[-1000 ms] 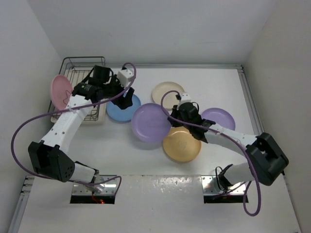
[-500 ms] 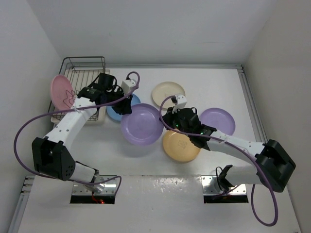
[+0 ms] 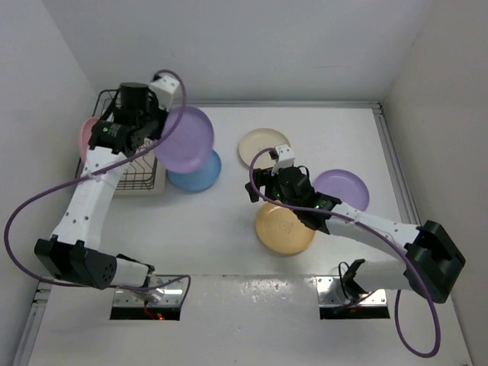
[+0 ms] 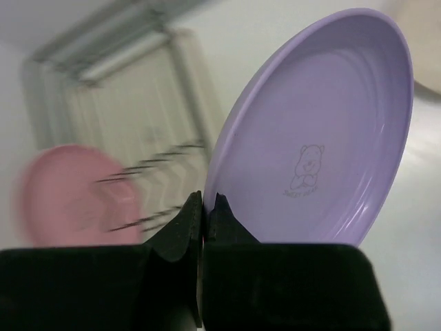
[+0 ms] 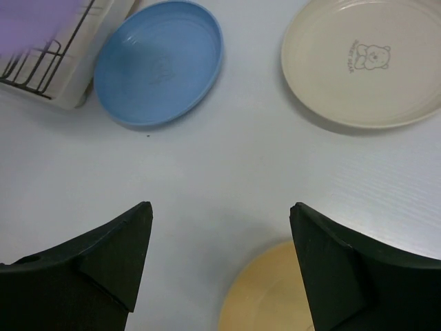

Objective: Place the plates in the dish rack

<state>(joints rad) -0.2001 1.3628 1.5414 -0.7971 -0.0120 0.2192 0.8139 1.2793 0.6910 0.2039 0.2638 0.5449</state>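
Nearest: orange-yellow plate flat on tabletop, w/ right hand hovering just past its far edge, spread wide, holding nothing. Right of that, spare lilac plate, flat. Further out, blue plate and cream plate, flat, apart. Farthest, at left: left hand pressed together on rim of held lilac plate, tilted on edge in the air above blue plate, right beside dish rack. Pink plate upright at rack's left side. Judged light, stiff, matte plastic, not fragile, but prone to pivot in a one-point pinch. Best taken at rim, across the lip, then lowered edge-first btw. free prongs.
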